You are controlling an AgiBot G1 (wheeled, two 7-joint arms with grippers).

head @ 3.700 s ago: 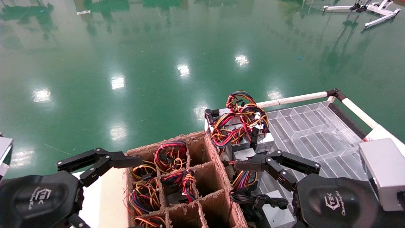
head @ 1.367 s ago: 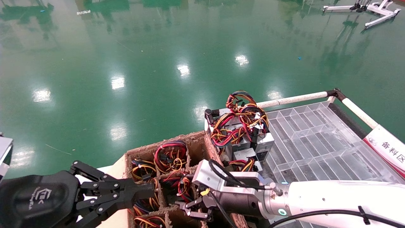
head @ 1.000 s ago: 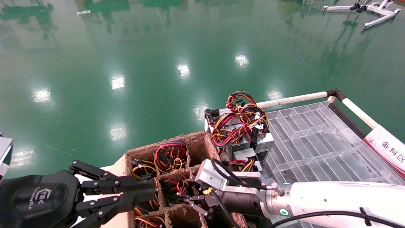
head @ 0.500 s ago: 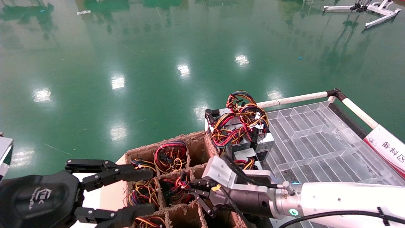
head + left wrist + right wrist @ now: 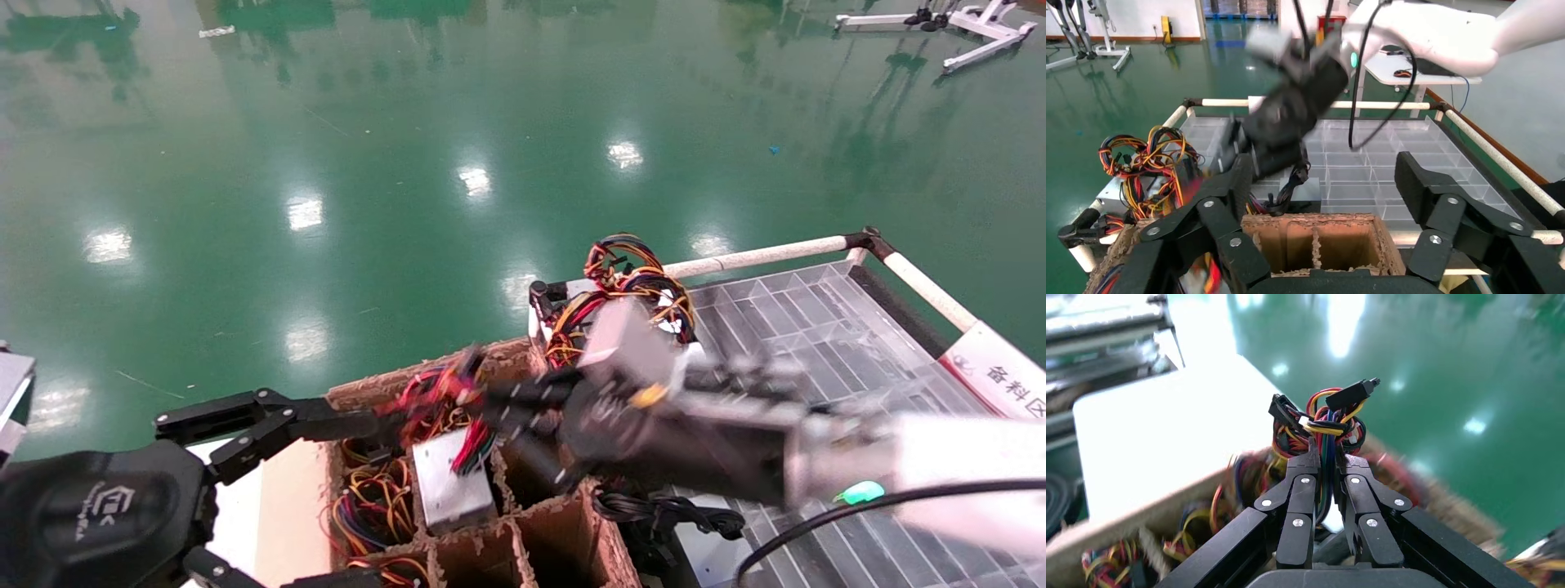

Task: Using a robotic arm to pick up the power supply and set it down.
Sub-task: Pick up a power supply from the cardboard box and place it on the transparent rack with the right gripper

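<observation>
The right gripper point(image 5: 1324, 468) has its black linkage fingers pressed together on the wire bundle point(image 5: 1321, 419) of the power supply point(image 5: 448, 490), the strands running up between the fingertips and spreading into a knot of red, yellow, black and a little blue with black plugs on top. In the head view this gripper point(image 5: 482, 400) reaches in from the right, over the middle of the cardboard divider box point(image 5: 564, 531), and its arm is smeared by motion. Below the pinched wires hangs the supply's body, a small silver-grey rectangular metal box with a plain flat face, tilted, its upper part at the rim of a middle cell and most of it still down inside the cardboard walls. Its wires are mainly red, with some black and yellow.

The left gripper point(image 5: 278, 482) sits at the near left, its two fingers spread wide apart and holding nothing; its far finger points toward the left edge of the divider box. In the left wrist view the gripper point(image 5: 1321, 245) frames an empty cell.

Other cells hold further wire bundles point(image 5: 372, 498). To the right lies a clear plastic grid tray point(image 5: 817, 327) with several silver supplies point(image 5: 629, 286) at its far left corner, and a black cable point(image 5: 662, 514) near its near edge
</observation>
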